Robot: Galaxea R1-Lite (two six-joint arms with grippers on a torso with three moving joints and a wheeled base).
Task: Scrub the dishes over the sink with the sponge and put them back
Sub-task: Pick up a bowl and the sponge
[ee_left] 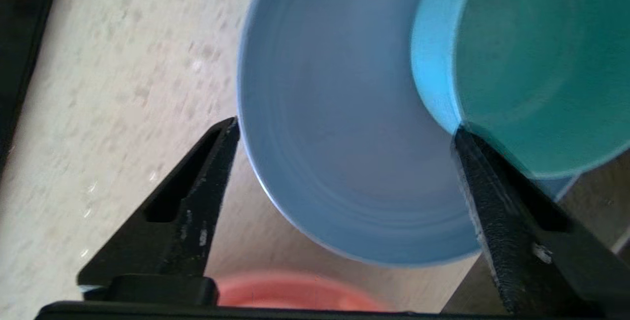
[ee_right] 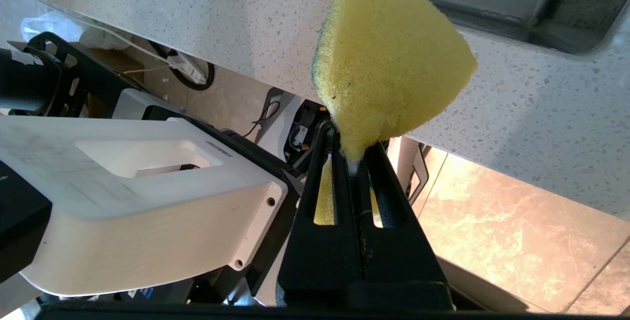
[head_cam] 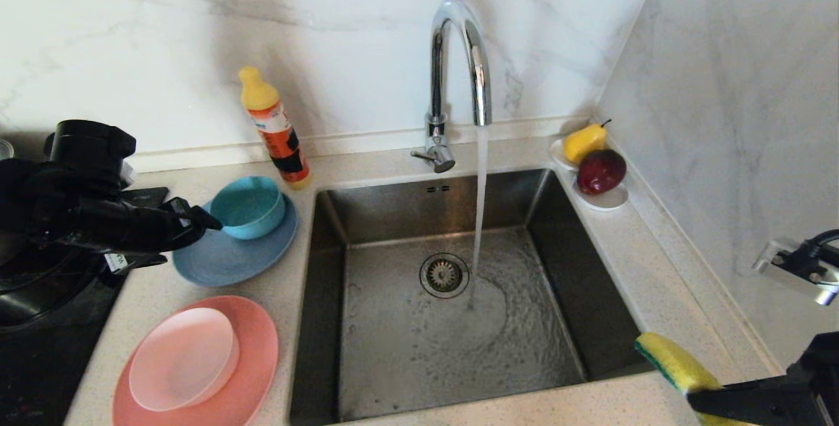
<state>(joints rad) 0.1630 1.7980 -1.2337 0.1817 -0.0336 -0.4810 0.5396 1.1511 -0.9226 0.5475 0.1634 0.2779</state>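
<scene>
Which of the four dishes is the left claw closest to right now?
The teal bowl, sitting on the grey-blue plate. The open left claw is at its rim; the two pink plates lie nearer the counter's front edge.

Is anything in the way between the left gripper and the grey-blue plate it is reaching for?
Yes. The teal bowl sits on the grey-blue plate, toward its back. The open left gripper straddles the plate's near rim, and one fingertip is already at the bowl's wall. Nothing else visible blocks it.
</scene>
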